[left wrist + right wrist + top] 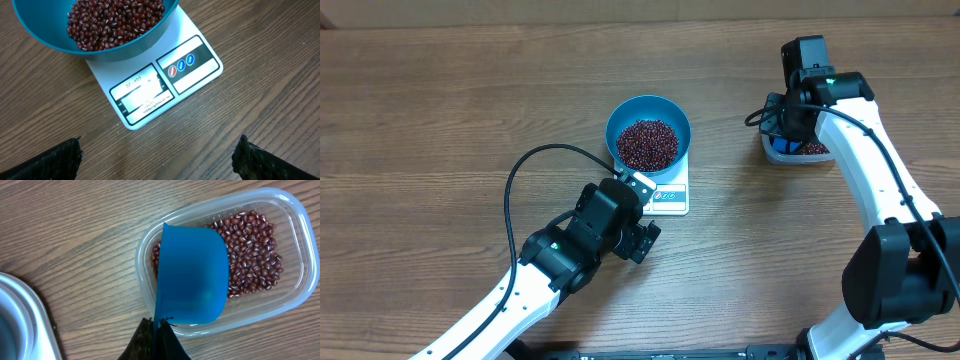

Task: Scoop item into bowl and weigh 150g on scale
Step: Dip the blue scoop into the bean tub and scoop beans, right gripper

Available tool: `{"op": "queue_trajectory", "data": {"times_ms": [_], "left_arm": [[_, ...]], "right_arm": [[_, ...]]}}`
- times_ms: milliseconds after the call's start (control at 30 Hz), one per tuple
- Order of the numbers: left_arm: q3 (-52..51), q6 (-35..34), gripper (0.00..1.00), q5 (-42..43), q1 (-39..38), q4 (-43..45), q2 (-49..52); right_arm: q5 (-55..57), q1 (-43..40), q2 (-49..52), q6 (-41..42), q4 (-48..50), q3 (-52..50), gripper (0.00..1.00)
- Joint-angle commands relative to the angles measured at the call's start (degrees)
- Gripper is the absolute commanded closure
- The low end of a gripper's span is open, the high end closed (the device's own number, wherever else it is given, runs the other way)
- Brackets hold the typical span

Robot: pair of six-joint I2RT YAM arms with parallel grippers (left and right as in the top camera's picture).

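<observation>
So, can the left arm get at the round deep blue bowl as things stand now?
Probably yes. The open, empty left hand hovers just in front of the flat white square scale carrying the round deep blue bowl, and nothing stands between them.

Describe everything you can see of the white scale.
The scale is flat, white, square, plastic-looking, with rounded corners, on the wooden table. Its front edge carries a display, too washed out to read, marked SF-400, and a panel with one red and two blue buttons. The blue bowl of beans sits on it; the open left gripper hovers clear.
</observation>
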Motion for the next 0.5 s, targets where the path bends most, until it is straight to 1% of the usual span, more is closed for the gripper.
{"op": "queue_trajectory", "data": {"times_ms": [0,200,267,467], "left_arm": [[-0.5,-0.3,0.00,-0.7,0.1,0.0,0.4],[-0.5,-0.3,0.00,-0.7,0.1,0.0,0.4],[-0.5,-0.3,0.01,-0.7,0.1,0.0,0.4],[-0.5,-0.3,0.00,-0.7,0.1,0.0,0.4]], "right_arm": [[-3.8,-0.3,0.1,-0.2,2.1,-0.3,0.96],[-11.9,-4.9,0.1,-0.2,5.1,-0.3,0.96],[-15.0,-7.6,0.1,-2.1,4.7,-0.3,0.96],[-18.9,-13.2,0.1,-7.9,1.0,-0.3,0.96]]}}
